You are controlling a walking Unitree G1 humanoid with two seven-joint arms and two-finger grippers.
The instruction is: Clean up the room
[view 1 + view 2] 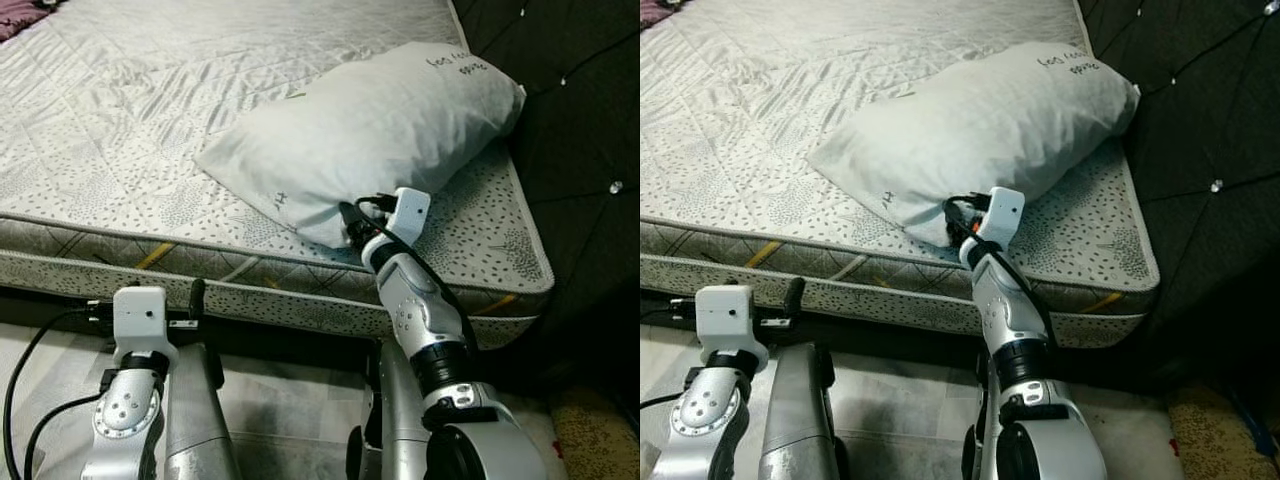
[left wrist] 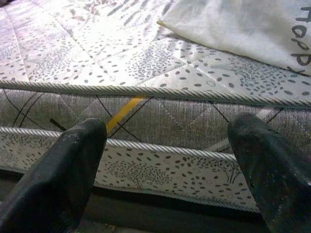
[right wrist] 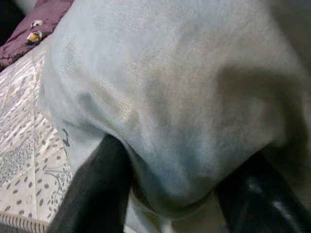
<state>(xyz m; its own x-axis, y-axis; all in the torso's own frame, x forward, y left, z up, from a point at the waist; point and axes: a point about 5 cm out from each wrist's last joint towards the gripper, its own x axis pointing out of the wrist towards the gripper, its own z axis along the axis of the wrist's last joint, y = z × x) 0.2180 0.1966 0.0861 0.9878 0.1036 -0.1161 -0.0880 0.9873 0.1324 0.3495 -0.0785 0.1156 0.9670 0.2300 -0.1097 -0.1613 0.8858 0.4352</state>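
**Right gripper on the pillow at the mattress's front edge**

From the head cameras I see the white pillow (image 1: pixel 370 125) lying slantwise on the mattress (image 1: pixel 120 150), toward its front right corner, one end up near the dark tufted headboard (image 1: pixel 585 110) and its lower corner reaching the front edge. My right arm stretches up and forward from the floor, wrist bent, and the right gripper (image 1: pixel 350 222) presses into that lower corner of the pillow.

The right wrist view gives me what the head views cannot: the two black fingers (image 3: pixel 99 194) stand apart with a fold of pillow fabric bulging between them and touching both. I read that as a grip on the pillow. That view also catches a purple cloth (image 3: pixel 29 36) at the far end of the mattress.

My left arm is held low, forearm level, below the mattress's front edge. The left gripper (image 2: pixel 167 170) points at the mattress's side wall, its fingers spread wide with nothing between them and not touching the bed. This wrist view also shows a yellow stripe (image 2: pixel 124 111) on the side panel and dark lettering (image 2: pixel 301 39) on the pillow's near face.
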